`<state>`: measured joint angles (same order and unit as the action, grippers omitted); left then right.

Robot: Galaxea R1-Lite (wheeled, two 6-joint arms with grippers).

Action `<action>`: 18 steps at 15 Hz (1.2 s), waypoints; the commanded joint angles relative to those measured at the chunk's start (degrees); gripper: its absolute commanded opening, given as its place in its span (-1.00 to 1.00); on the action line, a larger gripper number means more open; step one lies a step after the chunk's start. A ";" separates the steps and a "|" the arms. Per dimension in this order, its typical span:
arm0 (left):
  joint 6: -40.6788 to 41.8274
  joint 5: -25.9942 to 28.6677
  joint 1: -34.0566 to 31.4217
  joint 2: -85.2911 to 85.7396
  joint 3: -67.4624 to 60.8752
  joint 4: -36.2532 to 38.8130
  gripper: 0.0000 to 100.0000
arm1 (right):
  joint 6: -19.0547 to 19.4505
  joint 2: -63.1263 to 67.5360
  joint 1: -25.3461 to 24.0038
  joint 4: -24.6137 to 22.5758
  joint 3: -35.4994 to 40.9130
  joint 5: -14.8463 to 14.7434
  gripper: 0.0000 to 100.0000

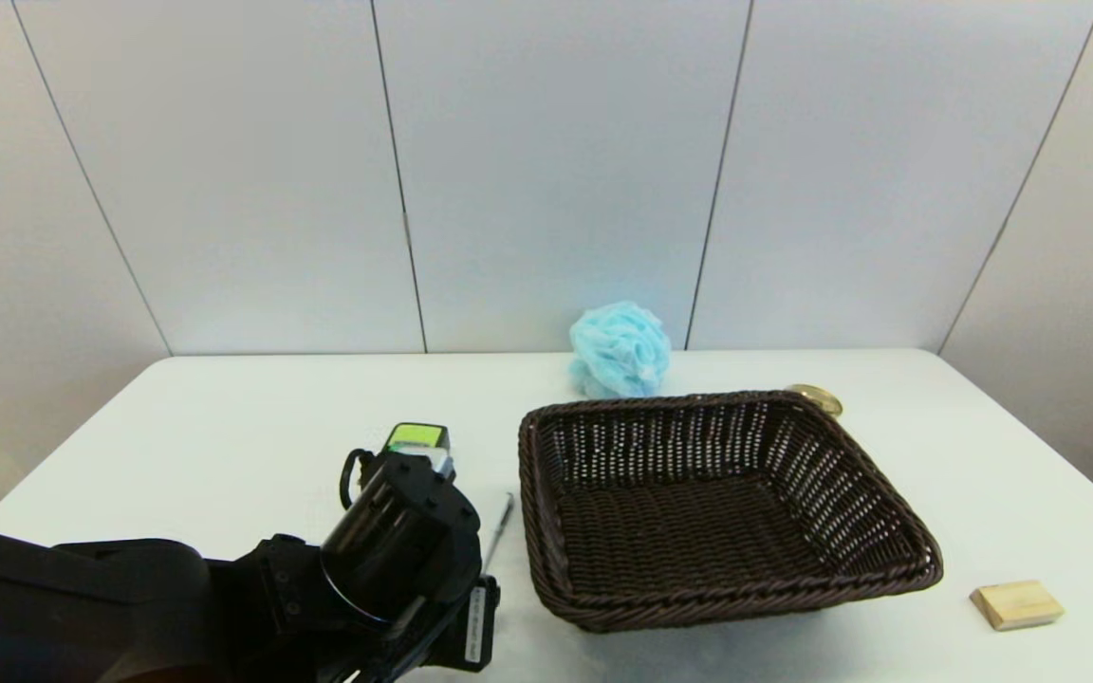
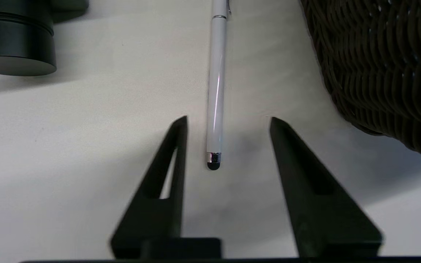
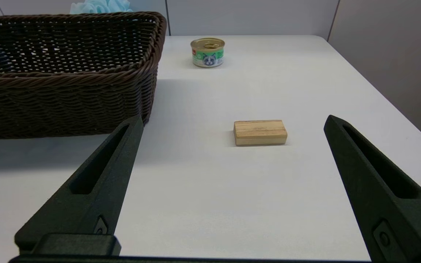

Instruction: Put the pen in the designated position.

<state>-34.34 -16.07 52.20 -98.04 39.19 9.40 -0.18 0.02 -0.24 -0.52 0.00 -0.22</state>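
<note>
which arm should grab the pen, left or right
Left. The left gripper is open right over the pen, fingers either side of its dark-tipped end, beside the basket. The right gripper is open across the table by the wooden block.

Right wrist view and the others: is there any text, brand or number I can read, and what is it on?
Nothing can be read as words.
can: green label with a cat's face and a small red mark; lettering too small to read.
bottle: green label, print blurred.
left gripper, open around the pen: the arm's white sticker is unreadable.
right gripper: open, unmarked.
</note>
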 commanded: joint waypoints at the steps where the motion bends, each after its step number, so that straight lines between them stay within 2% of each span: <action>1: 0.06 -0.10 0.01 0.13 0.18 0.01 1.00 | 0.01 0.06 -0.02 -0.09 0.09 -0.04 1.00; 4: 0.85 -0.72 -0.17 3.64 0.18 -1.23 1.00 | 0.01 0.06 -0.02 -0.09 0.09 0.04 1.00; 7: 2.70 -5.20 -1.75 10.67 0.18 -11.86 1.00 | 0.01 0.06 -0.02 0.00 0.09 0.04 1.00; 10: 5.07 -5.38 -4.21 18.50 0.18 -20.21 1.00 | 0.01 0.06 -0.02 -0.09 0.09 -0.04 1.00; 14: 27.92 -4.85 -18.01 27.81 1.85 -21.00 1.00 | 0.01 0.06 -0.02 -0.09 0.09 -0.04 1.00; 15: 31.35 -2.92 -20.03 30.01 1.85 -20.91 1.00 | 0.01 0.06 -0.02 -0.09 0.00 0.04 1.00; 18: 37.50 11.85 -26.27 38.97 -0.96 -20.91 1.00 | 0.01 0.06 -0.02 0.00 0.09 0.04 1.00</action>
<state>-2.41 -15.07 31.81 -68.18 40.48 -11.54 -0.18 0.02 -0.24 -0.55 0.00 -0.22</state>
